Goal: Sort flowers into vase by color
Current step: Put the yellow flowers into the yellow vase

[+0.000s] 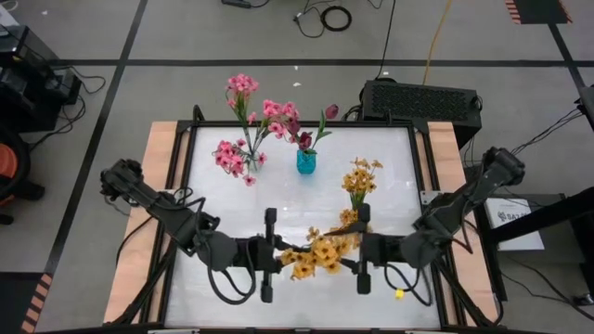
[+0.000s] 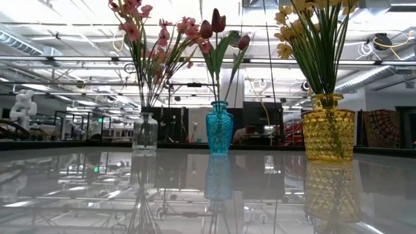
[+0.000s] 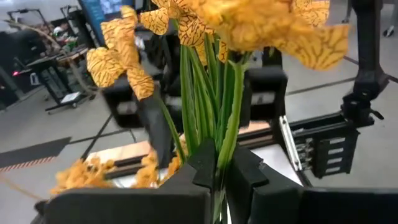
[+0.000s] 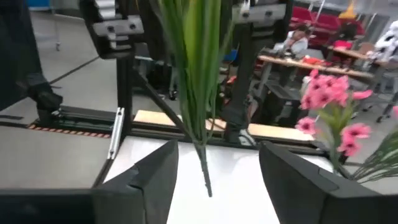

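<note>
A spray of yellow-orange flowers hangs in the air over the table's near middle, between my two grippers. My left gripper is shut on its green stems. My right gripper faces it, open; the lower stems hang between its fingers, and I see no touch. A clear vase holds pink flowers. A teal vase holds dark magenta blooms. A yellow vase holds yellow flowers. My left gripper pinches the bundle of green stems between its two fingers, below the blooms. The fingers come level from the table's left and lie across the stems. The spray stands roughly upright, blooms up, its cut end hanging free, clear of the table.
The three vases stand in a row across the table's far half. A small yellow tag is on the right arm's cable. A black box sits beyond the far edge.
</note>
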